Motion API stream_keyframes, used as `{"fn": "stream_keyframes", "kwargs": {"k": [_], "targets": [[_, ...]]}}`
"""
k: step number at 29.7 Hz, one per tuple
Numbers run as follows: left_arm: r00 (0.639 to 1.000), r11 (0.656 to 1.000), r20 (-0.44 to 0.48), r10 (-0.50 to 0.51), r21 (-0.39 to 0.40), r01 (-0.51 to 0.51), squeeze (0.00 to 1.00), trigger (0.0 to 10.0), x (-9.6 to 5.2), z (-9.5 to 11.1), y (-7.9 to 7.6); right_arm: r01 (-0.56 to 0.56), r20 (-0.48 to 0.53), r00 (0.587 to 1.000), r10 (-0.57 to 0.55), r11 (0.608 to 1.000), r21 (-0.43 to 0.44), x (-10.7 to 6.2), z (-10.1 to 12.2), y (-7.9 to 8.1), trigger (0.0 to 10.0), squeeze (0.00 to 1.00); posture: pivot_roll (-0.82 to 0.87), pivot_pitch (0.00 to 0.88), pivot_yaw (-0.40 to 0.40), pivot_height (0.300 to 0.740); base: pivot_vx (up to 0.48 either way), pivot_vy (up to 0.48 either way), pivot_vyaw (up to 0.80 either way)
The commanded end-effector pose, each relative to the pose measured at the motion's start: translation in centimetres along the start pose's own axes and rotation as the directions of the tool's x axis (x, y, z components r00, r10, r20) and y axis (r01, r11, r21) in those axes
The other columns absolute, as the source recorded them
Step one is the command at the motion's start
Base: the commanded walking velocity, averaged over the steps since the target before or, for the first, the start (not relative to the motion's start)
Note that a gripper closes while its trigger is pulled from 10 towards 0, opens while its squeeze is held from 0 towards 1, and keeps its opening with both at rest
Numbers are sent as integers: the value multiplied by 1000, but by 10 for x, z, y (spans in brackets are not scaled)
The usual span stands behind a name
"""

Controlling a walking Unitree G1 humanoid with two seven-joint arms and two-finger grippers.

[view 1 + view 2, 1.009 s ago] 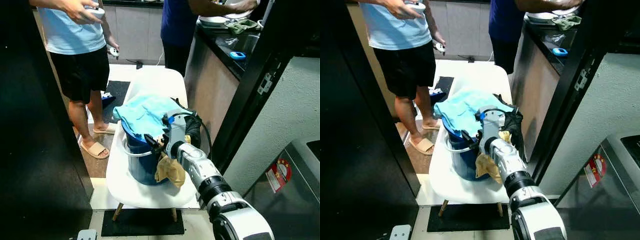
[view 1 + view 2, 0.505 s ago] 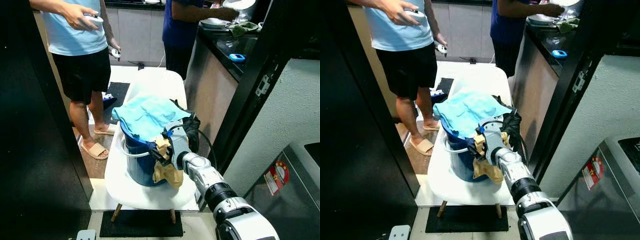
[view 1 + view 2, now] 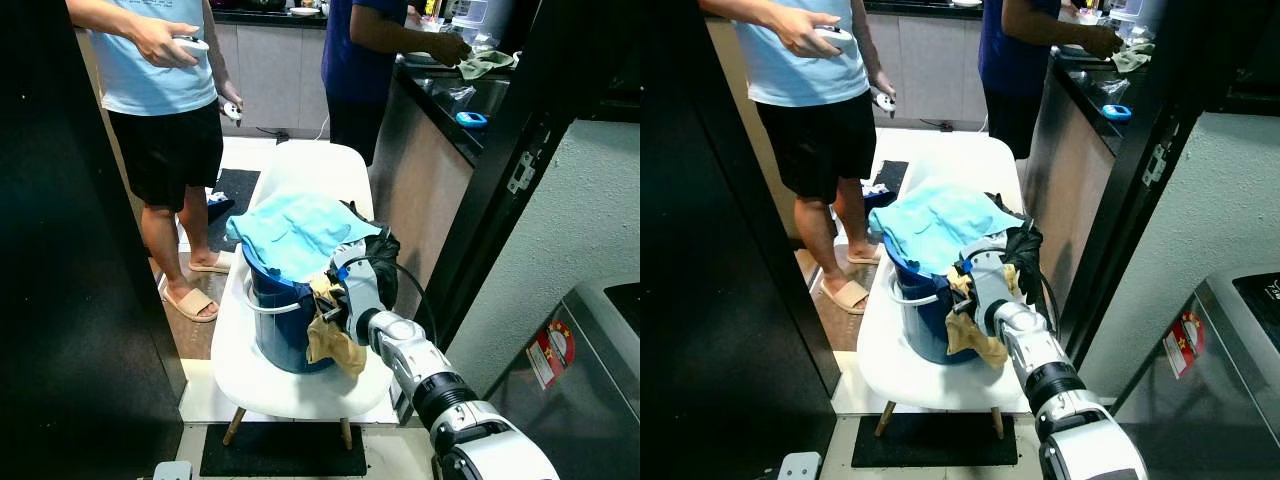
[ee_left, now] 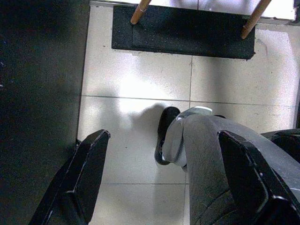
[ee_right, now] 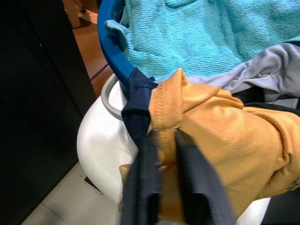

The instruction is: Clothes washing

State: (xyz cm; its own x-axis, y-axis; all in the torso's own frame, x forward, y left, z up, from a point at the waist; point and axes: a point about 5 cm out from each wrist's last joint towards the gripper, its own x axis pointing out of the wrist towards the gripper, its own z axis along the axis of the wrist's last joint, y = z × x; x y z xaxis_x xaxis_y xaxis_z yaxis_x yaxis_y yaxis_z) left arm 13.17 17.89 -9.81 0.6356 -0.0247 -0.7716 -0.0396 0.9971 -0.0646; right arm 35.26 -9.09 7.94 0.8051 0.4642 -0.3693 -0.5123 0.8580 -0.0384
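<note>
The left end effector (image 4: 159, 183) hangs low by the robot's leg, over the tile floor (image 4: 140, 84). Its two black fingers (image 4: 89, 173) are spread wide and hold nothing. It is far from the clothes.

The right end effector (image 5: 161, 154) is the one at work. It reaches out to the near rim of the blue bucket (image 3: 275, 320). Its fingers are pressed close together and pinch a fold of the yellow cloth (image 5: 220, 136). The fold sticks up between the fingers.

The yellow cloth hangs over the near side of the bucket. Part of it droops down the outside, toward the white chair (image 3: 300, 385). So the cloth runs up and down, from the rim to the seat. I think the next move is to lift it up and clear of the rim. The hanging part may drag on the bucket.

The cloth looks soft and crumpled, with a stitched hem. A dark blue cloth (image 5: 136, 117) lies right beside it at the rim and may come along too.

Behind it, a light blue towel (image 3: 295, 230) covers the top of the bucket. A black cloth (image 3: 385, 260) hangs on the right side.

Further back, a person (image 3: 165, 110) in black shorts stands beside the chair, holding something white in each hand. Another person (image 3: 365, 60) stands at the dark worktop (image 3: 470, 100).
</note>
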Motion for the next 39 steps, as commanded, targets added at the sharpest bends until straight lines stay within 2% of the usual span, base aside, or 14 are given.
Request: {"fn": "stream_keyframes", "kwargs": {"k": [1, 10, 16, 17, 19, 20, 21, 22, 23, 24, 28, 30, 35, 39], "targets": [[998, 1000, -57, -23, 8, 24, 0, 10000, -4, -14, -3, -6, 8, 1000, 6, 1000, -4, 0, 0, 2, 0, 0, 149, 0, -56, 740, 0, 0, 0], [998, 1000, -64, -27, 14, 28, 0, 10000, -5, -15, -2, -5, 6, 1000, 5, 1000, -17, 1, 0, 2, 0, 0, 150, 0, -56, 740, 0, 0, 0], [998, 1000, -62, -19, 12, 20, 0, 10000, -4, -13, 3, -46, 113, 993, 36, 995, 87, 2, 21, 2, 0, 0, 143, 0, -44, 740, 0, 0, 0], [998, 1000, -58, -22, 22, 23, 0, 10000, -3, -10, 3, -64, 163, 986, 45, 991, 115, 2, 30, 1, 0, 0, 142, 0, -48, 740, 0, 0, 0], [999, 1000, -49, -14, 4, 14, 0, 10000, -2, -7, 4, -81, 188, 980, 61, 992, 101, 2, 36, 1, 0, 0, 137, 0, -48, 740, 0, 0, 0], [999, 1000, -42, -9, -8, 9, 0, 10000, -1, -5, 5, -75, 192, 980, 56, 993, 91, 2, 39, 0, 2863, 0, 135, 0, -47, 740, 0, 0, 0], [999, 1000, -42, -9, -8, 9, 0, 10000, -1, -5, 5, -75, 192, 980, 56, 993, 91, 2, 39, 0, 2863, 0, 135, 0, -47, 740, 0, 0, 0], [999, 1000, -38, -9, -5, 9, 0, 10000, 0, -3, 5, -80, 178, 982, 67, 994, 69, 2, 39, 0, 10000, 0, 133, 0, -44, 740, 0, 0, 0], [999, 1000, -38, -9, -5, 9, 0, 10000, 0, -3, 5, -80, 178, 982, 67, 994, 69, 2, 39, 0, 10000, 0, 133, 0, -44, 740, 0, 0, 0], [999, 1000, -35, -13, -1, 13, 0, 10000, 0, -2, 4, -68, 138, 988, 64, 997, 20, 2, 33, 0, 10000, 1000, 135, 0, -48, 740, 0, 0, 0], [999, 1000, -35, -14, 0, 14, 0, 10000, 0, -2, 3, -58, 104, 993, 59, 998, -14, 1, 26, -1, 10000, 1000, 137, 0, -48, 740, 0, 0, 0], [999, 1000, -42, -14, -5, 14, 0, 10000, -2, -7, 2, -39, 53, 998, 42, 998, -45, -1, 13, -3, 10000, 1000, 137, 0, -48, 740, 0, 0, 0], [998, 1000, -53, -16, -6, 16, 0, 10000, -4, -12, 1, -34, 22, 999, 35, 998, -61, -2, 6, -4, 10000, 1000, 137, 0, -48, 740, 0, 0, 0], [998, 1000, -58, -20, -1, 20, 0, 10000, -5, -14, 1, -78, -51, 996, 73, 990, -116, -3, -6, 1, 10000, 1000, 137, 0, -44, 740, 0, 0, 0]]}}
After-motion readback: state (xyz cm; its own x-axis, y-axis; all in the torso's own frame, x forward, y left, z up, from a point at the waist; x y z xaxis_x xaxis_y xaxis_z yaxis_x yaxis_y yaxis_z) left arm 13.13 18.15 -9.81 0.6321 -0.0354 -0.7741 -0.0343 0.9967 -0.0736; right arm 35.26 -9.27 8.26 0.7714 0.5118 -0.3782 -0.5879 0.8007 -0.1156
